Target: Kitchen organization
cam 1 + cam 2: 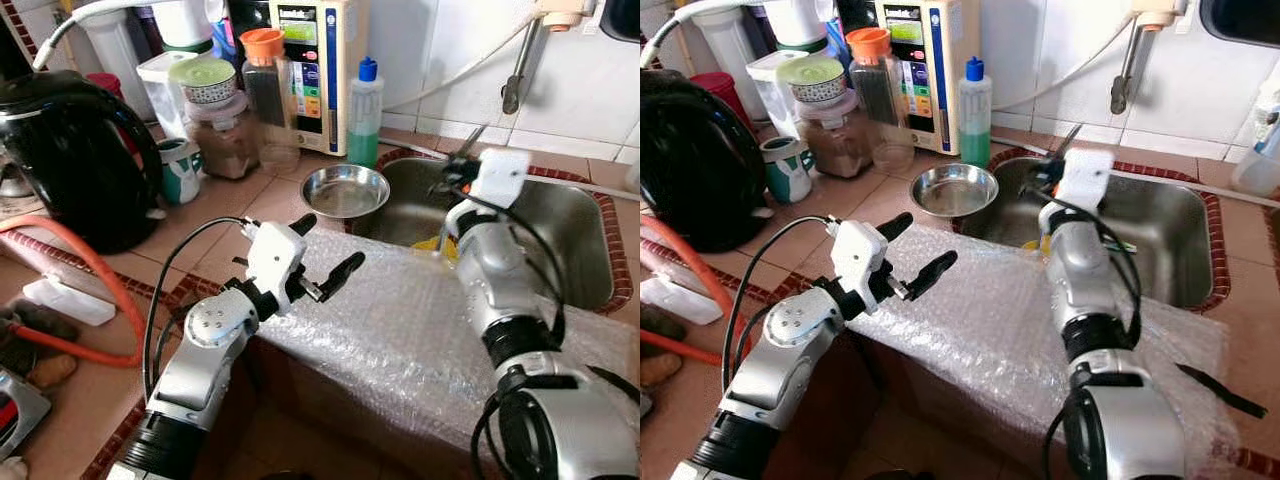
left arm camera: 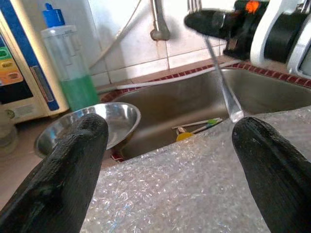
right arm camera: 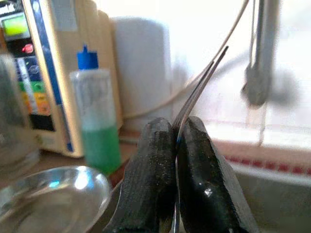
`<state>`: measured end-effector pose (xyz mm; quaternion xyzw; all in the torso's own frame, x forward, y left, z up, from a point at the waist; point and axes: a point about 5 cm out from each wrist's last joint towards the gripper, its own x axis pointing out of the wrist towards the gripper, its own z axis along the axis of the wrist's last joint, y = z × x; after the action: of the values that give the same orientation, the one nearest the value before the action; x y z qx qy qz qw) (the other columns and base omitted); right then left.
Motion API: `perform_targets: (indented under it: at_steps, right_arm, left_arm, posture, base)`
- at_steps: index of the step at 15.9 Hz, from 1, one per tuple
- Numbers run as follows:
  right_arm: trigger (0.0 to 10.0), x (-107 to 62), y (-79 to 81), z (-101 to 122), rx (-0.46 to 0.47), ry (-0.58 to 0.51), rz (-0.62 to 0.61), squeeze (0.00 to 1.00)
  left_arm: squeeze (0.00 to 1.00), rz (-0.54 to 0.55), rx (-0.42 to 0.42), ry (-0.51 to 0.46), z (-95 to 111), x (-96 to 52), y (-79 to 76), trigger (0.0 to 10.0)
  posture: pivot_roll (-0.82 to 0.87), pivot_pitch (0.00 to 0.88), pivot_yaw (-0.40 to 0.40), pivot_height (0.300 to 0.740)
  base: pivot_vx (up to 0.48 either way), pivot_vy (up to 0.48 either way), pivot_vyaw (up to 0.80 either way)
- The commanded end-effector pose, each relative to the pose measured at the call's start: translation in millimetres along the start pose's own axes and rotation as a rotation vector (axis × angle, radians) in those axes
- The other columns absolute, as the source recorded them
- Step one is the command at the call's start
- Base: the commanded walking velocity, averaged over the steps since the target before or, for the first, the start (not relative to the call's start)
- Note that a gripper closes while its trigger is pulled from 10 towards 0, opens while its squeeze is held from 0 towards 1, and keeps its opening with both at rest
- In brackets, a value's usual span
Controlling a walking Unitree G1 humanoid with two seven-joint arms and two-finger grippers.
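My right gripper [image 1: 455,180] hovers over the near left part of the steel sink [image 1: 575,235], shut on a metal fork [image 2: 223,82]. The fork's tines [image 3: 214,63] point up toward the wall. Below it, a yellow utensil [image 2: 187,136] and others lie in the sink bottom. Over the left end of a bubble wrap sheet [image 1: 400,330] on the counter edge, my left gripper [image 1: 330,245] is open and holds nothing. An empty steel bowl [image 1: 345,190] rests on the counter just left of the sink.
A black kettle [image 1: 70,160] stands at the left, with an orange hose [image 1: 100,270] in front of it. Jars [image 1: 225,125], a water purifier [image 1: 315,60] and a green soap bottle [image 1: 365,110] line the back wall. The faucet [image 1: 515,70] hangs above the sink.
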<state>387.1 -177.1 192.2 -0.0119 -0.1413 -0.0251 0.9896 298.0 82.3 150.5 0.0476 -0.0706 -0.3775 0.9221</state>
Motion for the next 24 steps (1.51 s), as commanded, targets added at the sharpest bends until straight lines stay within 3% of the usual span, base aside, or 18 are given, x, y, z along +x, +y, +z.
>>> perform_targets:
  at_steps: [1,2,5,9,12,13,14,15,20,21,24]
  right_arm:
    - [0.0,7.7,-6.3,21.1,-0.075,-0.099,-0.020,0.00]
    - [0.0,5.9,4.5,22.5,-0.111,-0.123,0.019,0.00]
    - [0.0,-2.0,27.4,12.7,-0.103,-0.117,0.096,0.00]
    - [0.0,-6.1,23.8,4.4,-0.076,-0.085,0.074,0.00]
    - [0.0,-8.2,15.7,-9.1,-0.169,-0.007,0.058,0.00]
    - [1.3,-9.1,13.0,-18.0,-0.202,0.054,0.073,0.00]
    - [4.4,-9.2,11.5,-20.7,-0.212,0.074,0.086,0.00]
    - [10.0,-9.7,9.3,-26.8,-0.251,0.123,0.114,0.00]
    - [10.0,-9.6,-2.3,-40.3,-0.365,0.249,0.118,0.03]
    - [10.0,-9.2,-2.8,-40.9,-0.356,0.259,0.120,1.00]
    - [10.0,-8.6,-3.5,-47.1,-0.368,0.349,0.150,1.00]
  left_arm:
    - [0.00,0.022,0.009,0.012,3.5,1.0,4.7,10.0]
    - [0.00,0.046,-0.023,-0.021,7.3,0.9,8.6,10.0]
    - [0.00,0.120,-0.016,-0.003,4.6,-1.3,17.7,10.0]
    - [0.00,0.162,-0.019,0.001,4.5,-2.9,19.0,10.0]
    - [0.00,0.162,-0.024,0.009,3.1,-3.1,18.7,10.0]
    - [0.00,0.157,-0.027,0.007,3.4,-2.8,17.8,10.0]
    - [0.00,0.154,-0.029,0.010,3.2,-2.6,17.3,10.0]
    - [0.00,0.153,-0.029,0.012,3.0,-2.6,16.6,10.0]
    - [0.00,0.166,-0.027,0.016,3.5,-2.9,18.9,10.0]
    - [0.00,0.165,-0.028,0.015,3.7,-2.8,19.1,10.0]
    - [0.00,0.164,-0.025,0.013,6.3,-2.2,21.6,10.0]
  posture:
    - [0.10,0.019,0.093,0.740]
    - [0.10,0.020,0.092,0.740]
    - [0.10,0.022,0.092,0.740]
    - [0.11,0.029,0.092,0.740]
    - [0.10,0.031,0.093,0.740]
    - [0.10,0.032,0.093,0.740]
    - [0.10,0.033,0.094,0.740]
    - [0.10,0.033,0.093,0.740]
    - [0.11,0.028,0.092,0.740]
    - [0.11,0.027,0.093,0.740]
    - [0.11,0.026,0.089,0.740]
  base:
    - [0.000,0.000,0.00]
    - [0.259,0.000,0.00]
    - [0.480,0.000,0.00]
    - [0.232,0.000,0.00]
    - [0.000,0.000,0.00]
    - [0.000,0.000,0.00]
    - [0.000,0.000,0.00]
    - [0.000,0.000,0.00]
    - [0.000,0.000,0.00]
    - [0.000,0.000,0.00]
    - [0.000,0.000,0.00]
